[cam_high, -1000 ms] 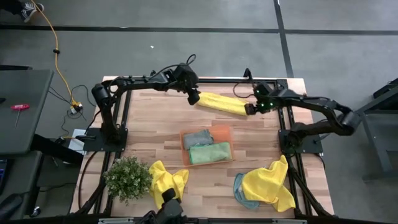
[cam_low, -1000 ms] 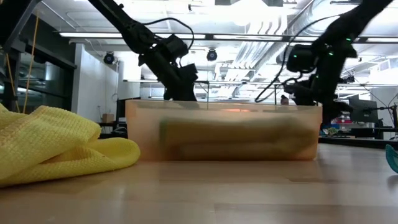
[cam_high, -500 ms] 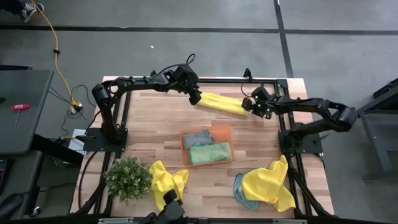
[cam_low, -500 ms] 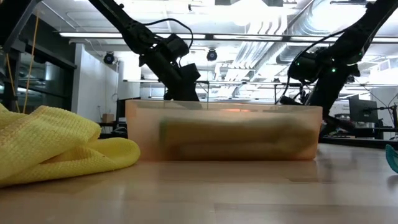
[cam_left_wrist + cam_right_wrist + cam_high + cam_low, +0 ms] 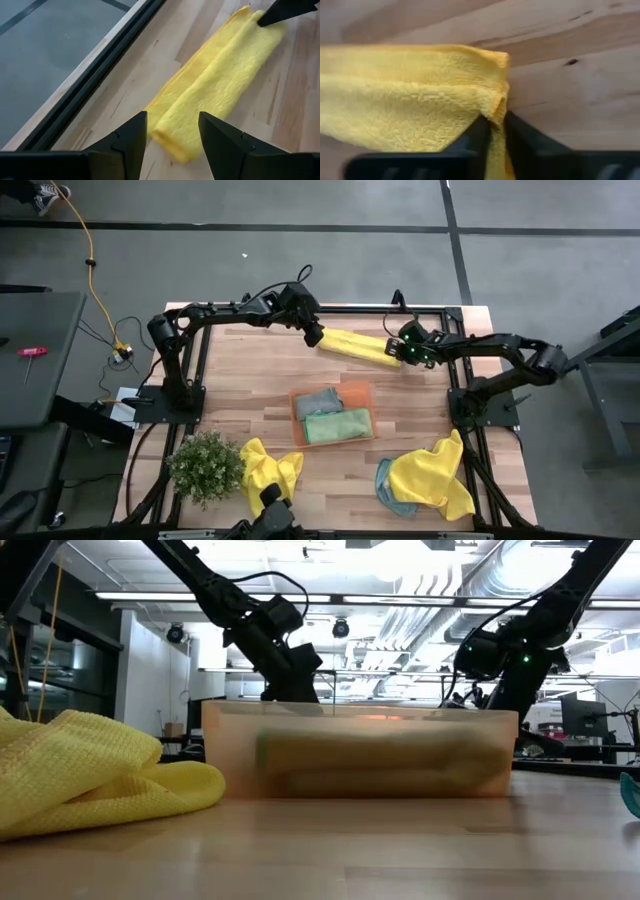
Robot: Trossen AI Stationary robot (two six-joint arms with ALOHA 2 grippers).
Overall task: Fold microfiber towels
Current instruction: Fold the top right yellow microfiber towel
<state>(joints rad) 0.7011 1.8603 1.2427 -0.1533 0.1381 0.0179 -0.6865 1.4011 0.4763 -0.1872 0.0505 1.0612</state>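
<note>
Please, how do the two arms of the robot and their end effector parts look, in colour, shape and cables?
Both arms are black and slender, built of jointed tube segments. The left end effector has two flat, angular black fingers. The right end effector has similar dark fingers. A black cable loops above the left arm's wrist, and small green lights glow on the right arm's wrist.

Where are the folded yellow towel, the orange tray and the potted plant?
folded yellow towel [image 5: 357, 345], high view, its middle.
orange tray [image 5: 364, 390], high view, bare corner.
potted plant [image 5: 205, 466], high view, its leaves.
</note>
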